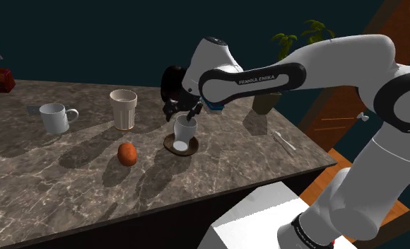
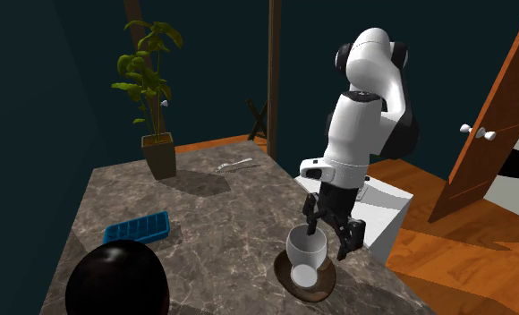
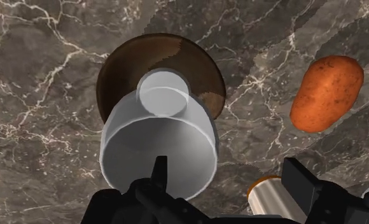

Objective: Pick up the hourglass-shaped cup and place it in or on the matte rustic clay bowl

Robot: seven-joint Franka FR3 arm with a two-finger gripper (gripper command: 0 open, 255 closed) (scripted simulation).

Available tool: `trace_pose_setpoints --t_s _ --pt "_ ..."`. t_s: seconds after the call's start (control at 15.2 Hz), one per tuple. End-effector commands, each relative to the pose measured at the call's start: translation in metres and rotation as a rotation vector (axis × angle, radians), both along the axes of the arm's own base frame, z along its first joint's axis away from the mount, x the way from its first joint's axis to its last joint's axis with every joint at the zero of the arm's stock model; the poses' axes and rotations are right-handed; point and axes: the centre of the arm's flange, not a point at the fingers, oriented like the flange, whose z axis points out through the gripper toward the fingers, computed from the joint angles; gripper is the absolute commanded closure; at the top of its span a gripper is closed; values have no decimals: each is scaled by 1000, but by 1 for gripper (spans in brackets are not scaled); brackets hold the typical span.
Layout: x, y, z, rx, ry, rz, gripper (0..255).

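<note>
Over on the shoulder view, the white cup [image 1: 184,131] stands upright in the brown bowl [image 1: 181,147] near the middle of the marble counter [image 1: 55,191]. My gripper [image 1: 182,112] hangs right at its rim. An orange-brown potato [image 1: 127,153] sits near the bowl on that view's left. A white mug [image 1: 57,117] and a tall beige tumbler [image 1: 123,108] are farther back, and a fork [image 1: 285,141] lies off to the right.

From the second exterior view, the cup [image 2: 307,251] and bowl [image 2: 307,279] sit close to the counter's edge. My gripper [image 2: 331,237] is spread wide, with one finger dipping into the cup's mouth and the other hanging outside its wall. A blue tray [image 2: 137,228] and a potted plant [image 2: 159,152] are farther along the counter.

Down the wrist view, the cup [image 3: 158,149] is wide at the mouth and narrower lower down, with its foot planted in the bowl [image 3: 123,73]. My fingers [image 3: 301,181] stand well apart. One is over the opening and the other is out past the wall with a clear gap, so I'm not clasping anything. The potato [image 3: 326,92] lies near the bowl.
</note>
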Motion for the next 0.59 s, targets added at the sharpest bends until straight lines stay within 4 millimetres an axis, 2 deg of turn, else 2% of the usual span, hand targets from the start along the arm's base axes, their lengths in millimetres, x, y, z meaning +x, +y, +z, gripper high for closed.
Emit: trace_pose_setpoints --t_s 0.0,0.07,0.53 --pt "-5 -1 24 0 0 0 0" --pt "-8 -2 34 0 0 0 0" --pt "-8 -2 34 0 0 0 0"
